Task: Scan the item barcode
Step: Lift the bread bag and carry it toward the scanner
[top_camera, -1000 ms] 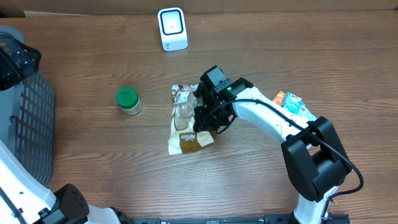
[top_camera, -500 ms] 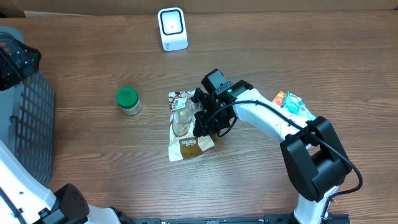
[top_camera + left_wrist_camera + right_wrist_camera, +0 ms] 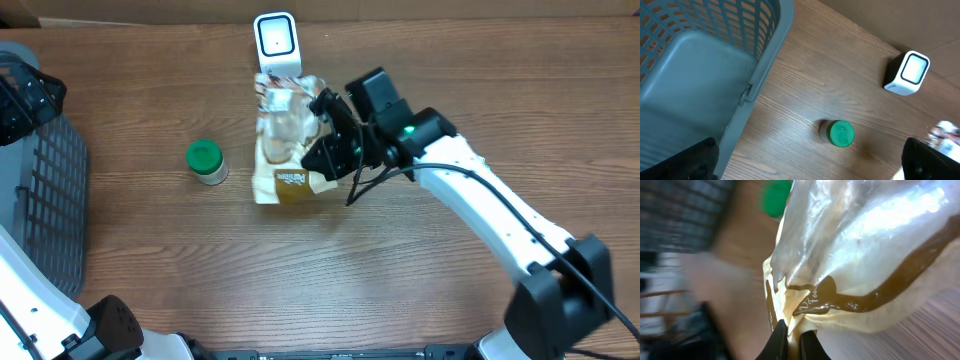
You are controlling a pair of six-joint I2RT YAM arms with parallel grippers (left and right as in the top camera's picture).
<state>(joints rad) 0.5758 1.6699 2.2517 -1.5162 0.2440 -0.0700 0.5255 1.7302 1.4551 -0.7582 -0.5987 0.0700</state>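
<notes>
Nearest you on the left, the grey basket sits at the edge of the tabletop. What the left wrist view shows of its inside is plain grey floor and slotted sides. Your left fingers hang over the basket's rim, spread wide, holding nothing.

Further out stands a small jar with a green lid on it; you cannot see its contents.

To the jar's right, your right fingers are pressed together on a cream-and-brown edge of the bag, pinching it. The bag's upper part is clear film, and what it holds is hard to make out. You cannot tell whether it touches the tabletop.

In the overhead view, the bag's far end overlaps the foot of the white scanner, which stands at the far edge.
</notes>
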